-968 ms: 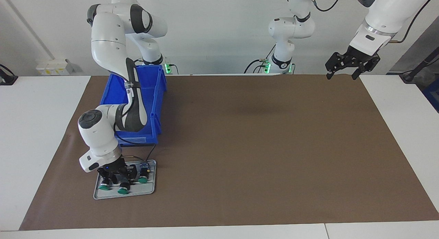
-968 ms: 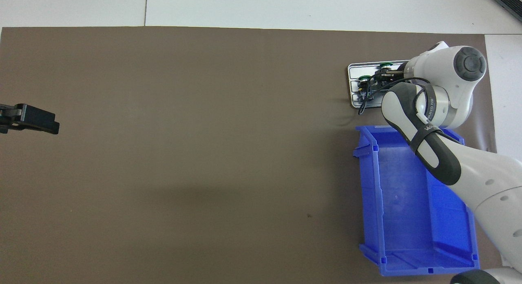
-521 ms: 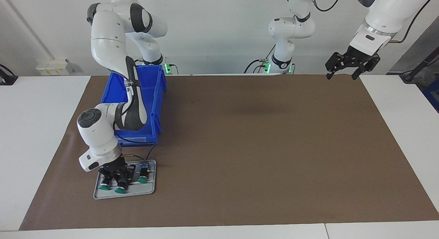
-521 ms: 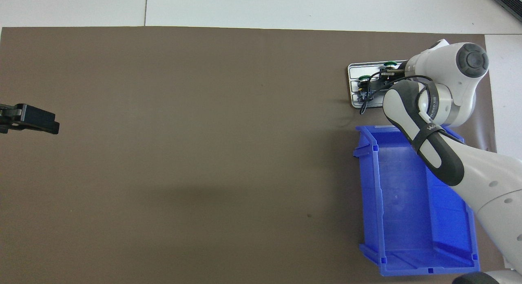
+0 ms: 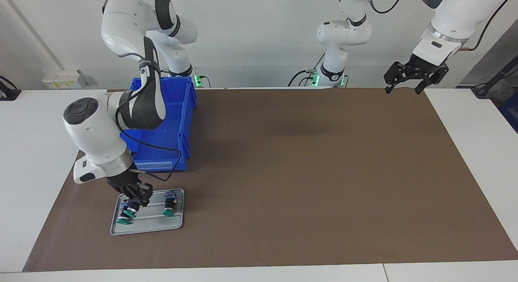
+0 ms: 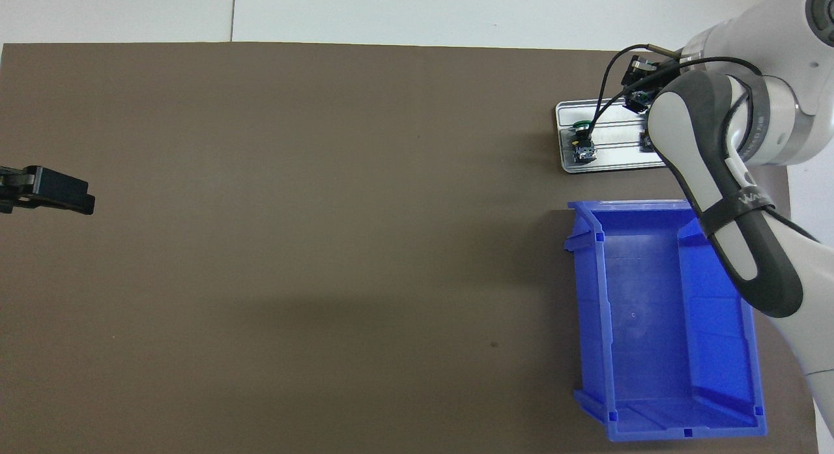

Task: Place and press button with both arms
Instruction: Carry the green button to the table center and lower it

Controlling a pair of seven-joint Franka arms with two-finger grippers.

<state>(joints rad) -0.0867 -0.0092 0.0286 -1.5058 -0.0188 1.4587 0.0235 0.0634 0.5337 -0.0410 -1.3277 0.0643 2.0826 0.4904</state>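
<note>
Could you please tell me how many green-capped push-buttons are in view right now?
3. One button is held in the right hand, lifted over the tray. Two lie on the tray: one toward the table's middle, one at its outer end.

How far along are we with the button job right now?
Done: the right hand has shut on one button and holds it just above the grey tray. Two more buttons are on the tray, one below the held one and one toward the left arm's end. In hand: lifting it clear. Left: placing and pressing it; the left hand waits open, raised over the mat's edge.
</note>
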